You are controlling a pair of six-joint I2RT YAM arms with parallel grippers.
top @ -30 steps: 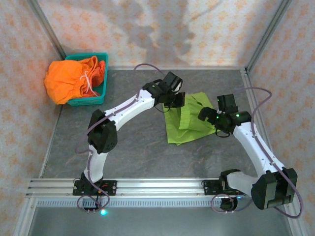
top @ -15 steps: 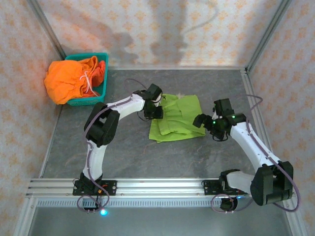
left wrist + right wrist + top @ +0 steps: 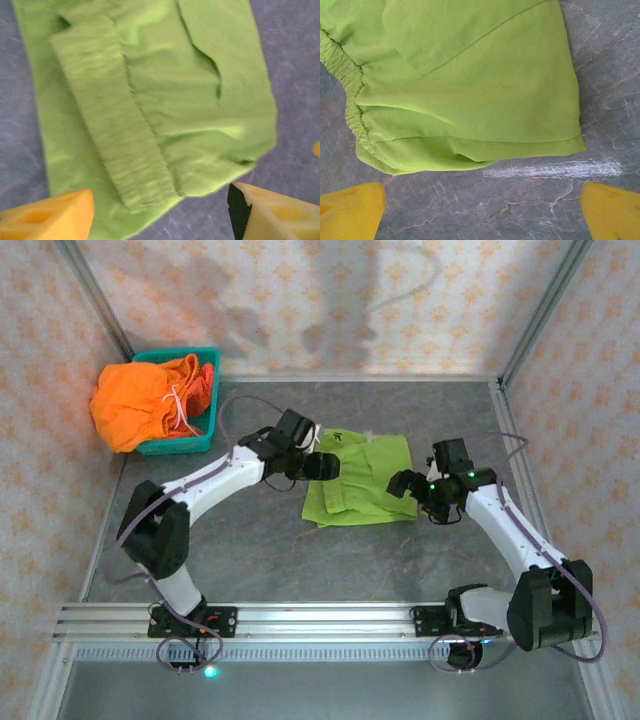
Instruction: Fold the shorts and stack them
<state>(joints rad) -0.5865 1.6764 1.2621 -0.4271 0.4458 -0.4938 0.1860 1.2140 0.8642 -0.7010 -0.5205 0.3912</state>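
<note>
Where the grey marbled table (image 3: 260,540) is seen from above, one pair of lime green shorts (image 3: 365,480) is laid flat between the two pincers. The left pincer (image 3: 322,466) is held low at one side edge of the garment, so the cloth spreads away to its right. The right pincer (image 3: 403,483) is held at the opposite edge, so the cloth spreads away to its left.

In the left wrist view, the left pincer (image 3: 160,200) is shown spread wide, with nothing clamped. The green cloth is seen just ahead of its yellow fingers (image 3: 55,215). A ribbed elastic waistband (image 3: 115,135) is folded across the cloth, and its end is pointed into the gap between the fingers. Whether either finger touches the cloth cannot be told.

In the right wrist view, the right pincer (image 3: 482,205) is likewise shown spread wide and empty. Bare table is seen between its fingertips, and the smooth hem of the green shorts is laid just ahead of them, apart from both.

Well apart from the left pincer, off to its far left, bright orange shorts (image 3: 135,400) with white drawstrings (image 3: 178,405) are heaped in a teal mesh basket (image 3: 195,443).
</note>
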